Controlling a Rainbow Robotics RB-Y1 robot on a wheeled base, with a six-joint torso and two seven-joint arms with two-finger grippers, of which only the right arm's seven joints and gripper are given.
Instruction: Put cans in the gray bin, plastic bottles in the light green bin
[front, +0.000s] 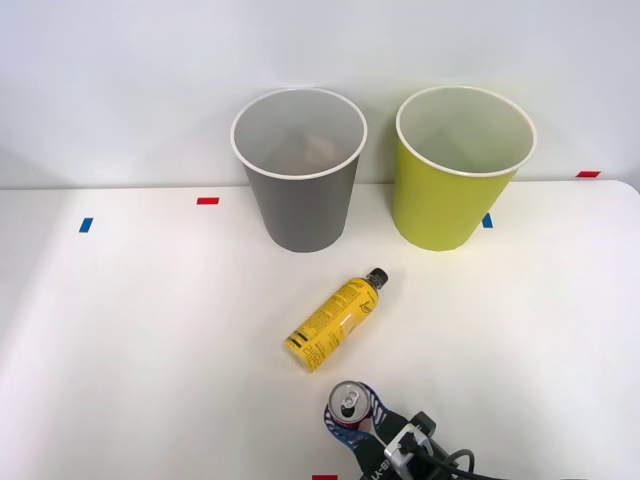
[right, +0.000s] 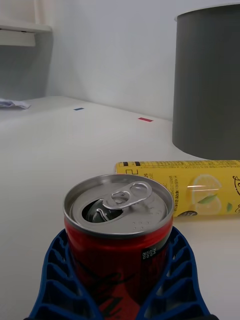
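White table (front: 120, 340), front view: farthest to the gripper's left, blue tape mark (front: 86, 225) and red tape mark (front: 208, 201) are lying on the surface, well ahead of the tool. Gray bin (front: 300, 170) is standing upright at the far side of the table, ahead of the gripper and a little to its left; something pale is showing inside near the bottom, too unclear to name. Yellow bottle (front: 334, 320) is lying on its side between that bin and the gripper, black cap pointing away toward the bins, base end nearer the tool. Right gripper (front: 350, 412) is sitting at the near table edge, its blue ribbed fingers (front: 372, 404) wrapping both sides of the red can (front: 348, 404), which is standing upright with its silver top facing up. Light green bin (front: 455, 170) is standing upright ahead and to the tool's right, beside the gray bin without touching it. Wrist view is adding detail the overhead one is not giving: the can's pull-tab (right: 129, 192) and open mouth are showing clearly, the fingers (right: 55, 285) are pressing against the can's red wall on each side, so the jaws are closed about the can's width. The bottle's lemon-printed label (right: 200, 192) is lying just beyond the can, apart from it, with the gray bin's wall (right: 207, 85) rising behind.
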